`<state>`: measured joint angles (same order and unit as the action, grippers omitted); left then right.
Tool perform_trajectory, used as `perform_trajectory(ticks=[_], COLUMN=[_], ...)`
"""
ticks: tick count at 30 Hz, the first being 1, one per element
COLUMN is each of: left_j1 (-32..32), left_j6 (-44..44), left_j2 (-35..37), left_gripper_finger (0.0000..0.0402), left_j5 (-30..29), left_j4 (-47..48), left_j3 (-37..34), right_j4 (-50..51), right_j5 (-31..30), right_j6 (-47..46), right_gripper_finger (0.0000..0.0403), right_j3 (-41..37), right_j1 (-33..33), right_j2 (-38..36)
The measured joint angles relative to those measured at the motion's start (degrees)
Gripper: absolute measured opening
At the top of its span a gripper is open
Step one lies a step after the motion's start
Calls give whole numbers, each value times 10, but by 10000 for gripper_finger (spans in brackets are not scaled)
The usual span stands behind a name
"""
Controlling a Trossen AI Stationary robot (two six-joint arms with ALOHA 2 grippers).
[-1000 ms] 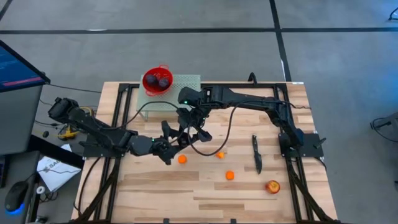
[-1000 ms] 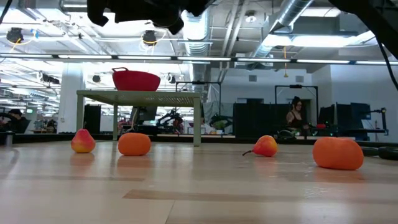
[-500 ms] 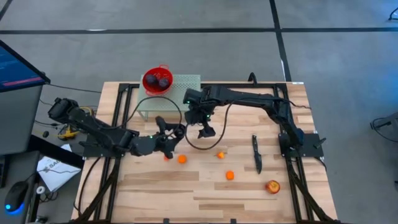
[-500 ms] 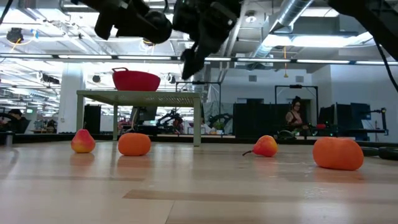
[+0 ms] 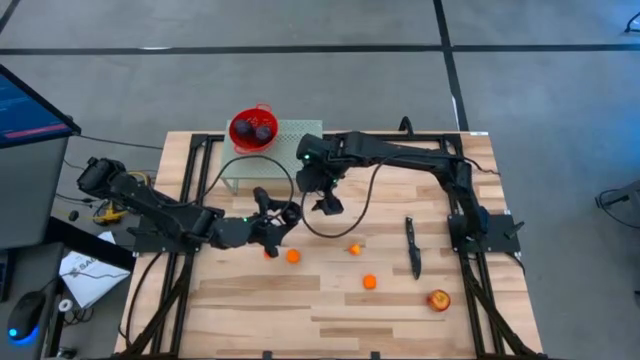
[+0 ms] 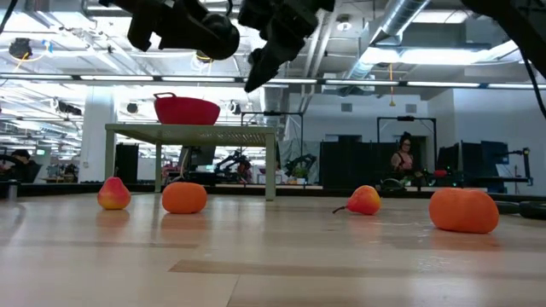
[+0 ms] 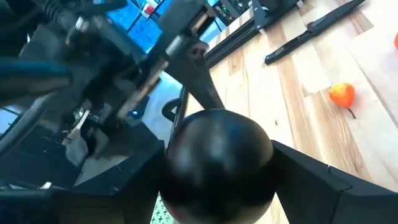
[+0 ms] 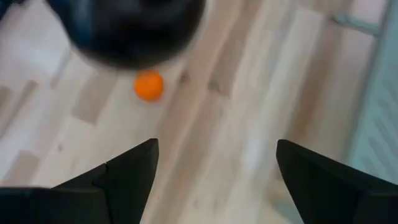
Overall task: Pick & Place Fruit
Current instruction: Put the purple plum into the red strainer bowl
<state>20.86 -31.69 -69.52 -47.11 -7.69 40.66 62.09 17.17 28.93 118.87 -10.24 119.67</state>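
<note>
My left gripper (image 5: 277,223) hangs over the table's middle left, shut on a dark purple plum (image 7: 217,155). My right gripper (image 5: 325,203) is just beyond it toward the far right, open and pointing down, with nothing between its fingers (image 8: 134,171). Two more plums lie in the red bowl (image 5: 240,119), which stands on a white rack (image 5: 300,133). On the boards lie two orange fruits (image 5: 293,256) (image 5: 370,282), a red-orange one with a stem (image 5: 354,249) and an apple-like one (image 5: 438,299). A reddish piece (image 5: 267,253) peeks out under my left gripper. My left gripper pinches the plum between its two fingers, one on each side of the ball (image 7: 177,183). The fingers come nearly level from the table's left. The plum is lifted clear of the table.
A slim black knife (image 5: 413,247) lies on the boards at the right. The rack and bowl stand at the far left. A black cable (image 5: 350,215) loops below my right arm. Bare boards lie along the near edge.
My right gripper has drawn away from my left gripper toward the table's far right and tipped further down, so its fingers now dip into the low view. My left gripper has rolled a little and stays in place with the plum.
</note>
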Motion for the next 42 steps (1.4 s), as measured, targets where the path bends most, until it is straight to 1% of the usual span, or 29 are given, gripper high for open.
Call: perform_trajectory(ticks=[3,13,16,19,23,28,32,37,39,42], left_j1=[-4,-3,5,19,32,32,28,24,17,-5], left_j6=[4,6,5,7,25,63,83,97,97,101], left_j2=[0,0,10,37,83,142,173,182,181,181], left_gripper_finger=[268,264,264,262,262,263,262,264,265,264], left_j5=[1,-1,-32,-51,-60,-60,-61,-60,-48,-35], left_j4=[-2,-12,-7,-12,-10,-11,-14,-34,-46,-83], left_j3=[0,0,-1,-10,-36,-81,-112,-131,-133,-134], right_j4=[15,100,132,129,66,-90,-275,-588,-710,-879], right_j5=[-22,-25,-24,-25,-26,-22,-24,-38,-60,-97], right_j6=[1,-17,-44,-63,-78,-127,-186,-274,-307,-353], right_gripper_finger=[320,320,320,320,320,320,320,320,320,320], right_j3=[0,-2,-6,-50,-153,-326,-478,-686,-762,-851], right_j1=[6,19,11,-7,-21,-30,-37,-33,-29,-25], right_j2=[-11,-5,-5,-19,-73,-194,-311,-439,-473,-498])
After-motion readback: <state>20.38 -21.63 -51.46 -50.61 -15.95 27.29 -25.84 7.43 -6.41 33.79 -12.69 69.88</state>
